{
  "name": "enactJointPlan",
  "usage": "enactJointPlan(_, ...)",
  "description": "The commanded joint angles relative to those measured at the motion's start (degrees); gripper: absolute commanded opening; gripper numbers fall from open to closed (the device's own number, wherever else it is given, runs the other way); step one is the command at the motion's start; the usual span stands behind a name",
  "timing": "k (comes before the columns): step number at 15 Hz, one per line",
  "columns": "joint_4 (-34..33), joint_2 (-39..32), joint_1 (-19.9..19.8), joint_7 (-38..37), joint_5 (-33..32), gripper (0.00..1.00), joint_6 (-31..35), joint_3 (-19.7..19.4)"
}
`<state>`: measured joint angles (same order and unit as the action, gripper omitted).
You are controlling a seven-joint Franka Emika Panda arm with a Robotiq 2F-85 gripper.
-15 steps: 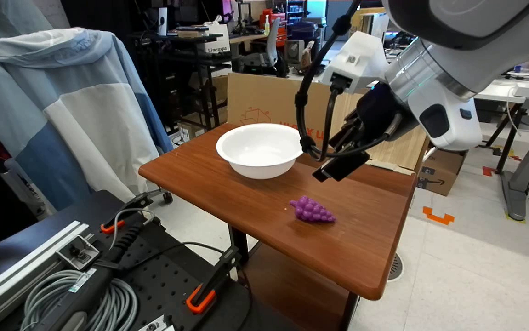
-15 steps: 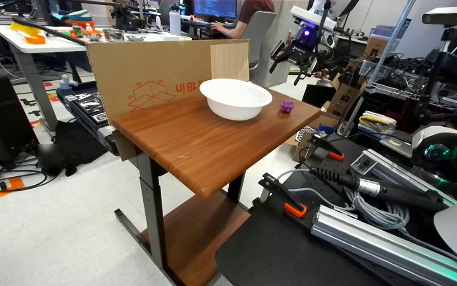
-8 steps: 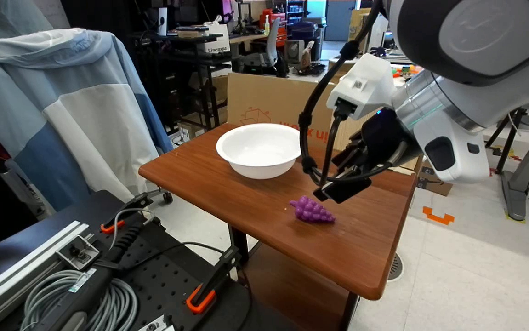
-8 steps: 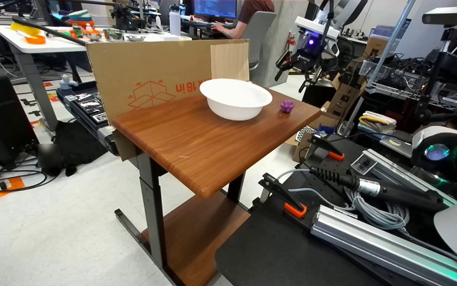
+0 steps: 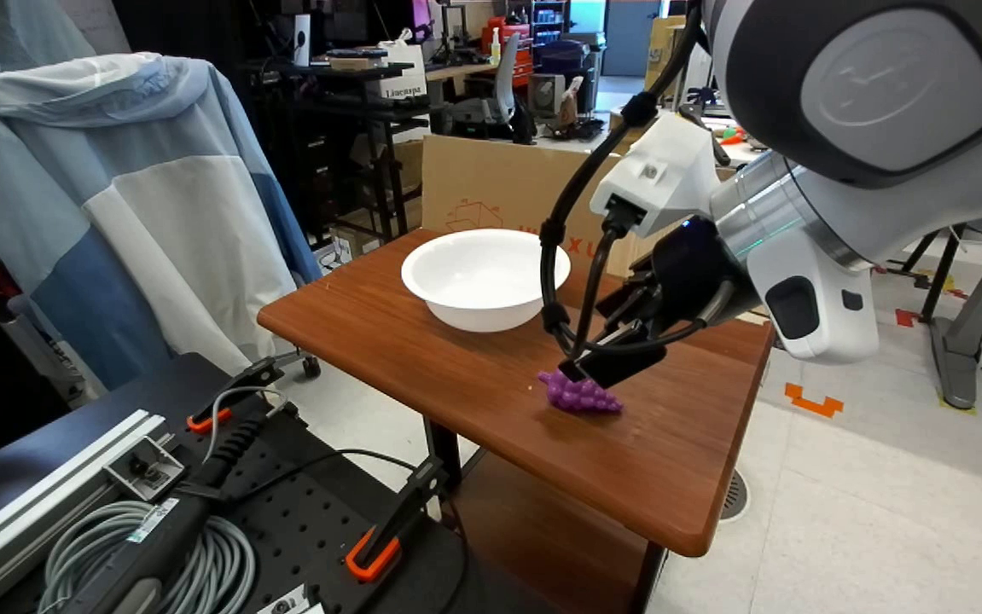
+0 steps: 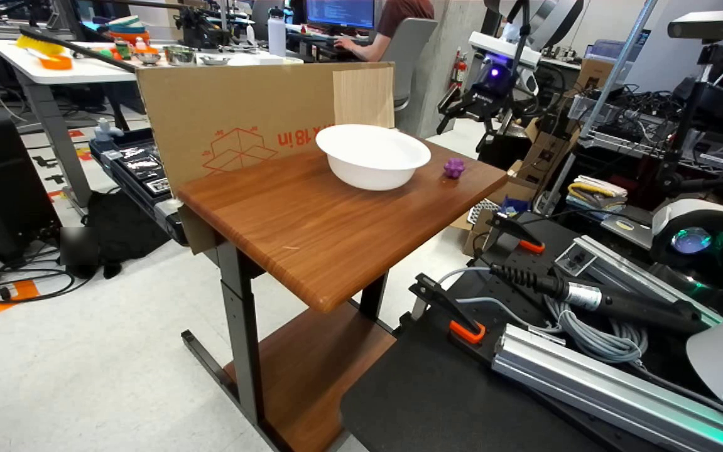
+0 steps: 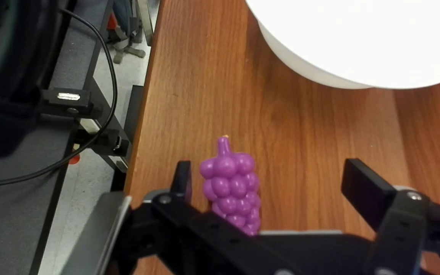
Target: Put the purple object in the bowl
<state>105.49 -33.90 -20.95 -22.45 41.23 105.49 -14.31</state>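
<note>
Fingers (image 7: 366, 191) wide apart, nothing held, above purple obj (image 7: 233, 187); white bowl (image 6: 374, 176) nr, both on tbl (image 6: 286, 229).

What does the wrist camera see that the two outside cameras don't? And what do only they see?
Only the wrist view: the bumpy purple grape cluster between the open fingers of the black two-fingered gripper, closer to one finger.
Only the exterior views: the white-and-black robot arm and the tan cardboard with red printing.
All share: the grape cluster, the gripper, the reddish-brown wooden table and, partly cut off in the wrist view, the plain round white bowl.
</note>
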Motion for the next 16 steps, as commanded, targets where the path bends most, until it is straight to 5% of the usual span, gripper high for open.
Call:
enactJointPlan(1, 0.61, 0.78, 1.61, -1.89, -1.79, 1.00, 1.88, -1.41)
enactJointPlan(7, 2.64, 0.48, 7.80, -15.97, -16.08, 1.00, 11.79, -3.94)
enactJointPlan(14, 6.19, 0.17, 9.46, -14.28, -18.11, 1.00, 16.28, -0.21)
enactJointPlan(15, 6.14, -0.16, 9.25, -14.17, -17.84, 0.75, 16.08, 0.05)
enactJointPlan(16, 6.12, -0.49, 8.84, -13.86, -17.37, 0.72, 16.14, 0.37)
